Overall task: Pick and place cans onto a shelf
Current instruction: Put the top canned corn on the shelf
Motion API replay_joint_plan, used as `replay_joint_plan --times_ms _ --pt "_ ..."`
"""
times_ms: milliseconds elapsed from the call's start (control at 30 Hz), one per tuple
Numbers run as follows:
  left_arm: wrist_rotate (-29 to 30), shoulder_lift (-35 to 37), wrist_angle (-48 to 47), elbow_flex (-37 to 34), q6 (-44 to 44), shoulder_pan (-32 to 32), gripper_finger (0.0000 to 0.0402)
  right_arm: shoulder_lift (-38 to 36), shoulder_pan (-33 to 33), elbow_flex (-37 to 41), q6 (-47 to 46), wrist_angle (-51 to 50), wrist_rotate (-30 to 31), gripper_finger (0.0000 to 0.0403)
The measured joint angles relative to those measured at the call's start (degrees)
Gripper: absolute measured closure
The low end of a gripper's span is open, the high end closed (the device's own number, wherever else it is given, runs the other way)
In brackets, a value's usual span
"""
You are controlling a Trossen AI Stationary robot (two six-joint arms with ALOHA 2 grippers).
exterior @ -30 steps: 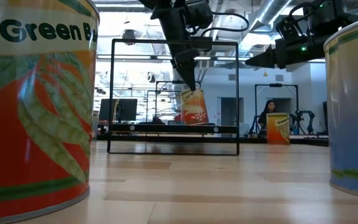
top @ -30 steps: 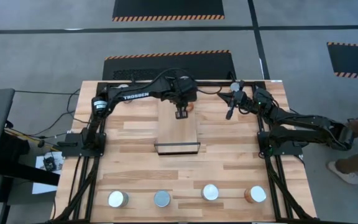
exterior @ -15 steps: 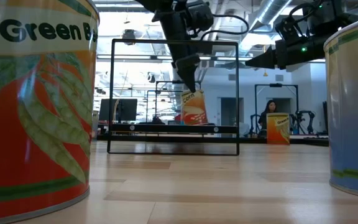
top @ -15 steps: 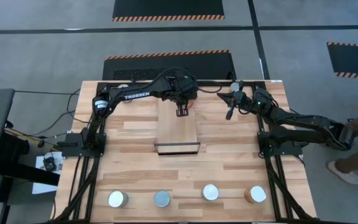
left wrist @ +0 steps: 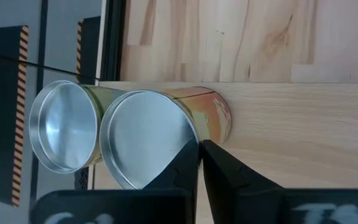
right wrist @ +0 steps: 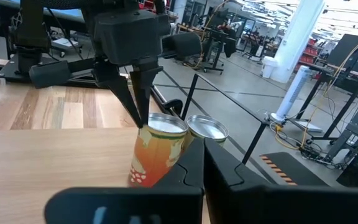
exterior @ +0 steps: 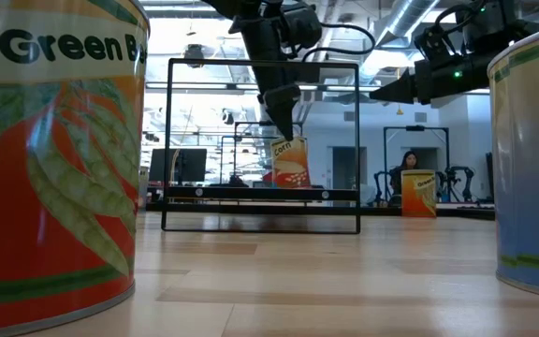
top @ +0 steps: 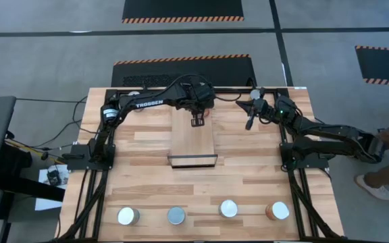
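The shelf (top: 193,143) is a light-wood plank in a black frame at the table's middle. Two cans stand upright, side by side, on its far end: an orange one (left wrist: 145,140) and one behind it (left wrist: 64,124). My left gripper (top: 198,121) is shut and points down, its tips at the near rim of the orange can's top (right wrist: 160,126). My right gripper (top: 249,123) is shut and empty, held above the table to the right of the shelf. Several more cans (top: 175,215) stand in a row near the table's front edge. My left gripper comes from above with its shut fingertips (right wrist: 142,115) at the near rim of the orange can's top (right wrist: 149,126). I cannot tell whether they touch it. The can stands upright on the shelf.
Two of the front-row cans loom close in the low view, at its left (exterior: 54,159) and right (exterior: 531,159). A yellow can (exterior: 417,195) stands far off at the table's far right. The shelf's black frame (exterior: 260,62) rises over the plank. Bare tabletop lies between the shelf and the front row.
My left gripper has edged toward the table's far edge, fingers shut. The orange can beside its tips has gone from slightly tilted to upright and now stands a little farther back on the shelf.
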State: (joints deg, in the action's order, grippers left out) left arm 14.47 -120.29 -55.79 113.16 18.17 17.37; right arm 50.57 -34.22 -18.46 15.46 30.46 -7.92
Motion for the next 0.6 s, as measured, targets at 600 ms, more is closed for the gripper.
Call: replay_joint_plan --times_ms 600 --pt "4.13 0.45 -0.05 0.0 3.9 -0.21 0.034 0.0 0.0 0.0 -0.02 -0.04 0.02 0.0386"
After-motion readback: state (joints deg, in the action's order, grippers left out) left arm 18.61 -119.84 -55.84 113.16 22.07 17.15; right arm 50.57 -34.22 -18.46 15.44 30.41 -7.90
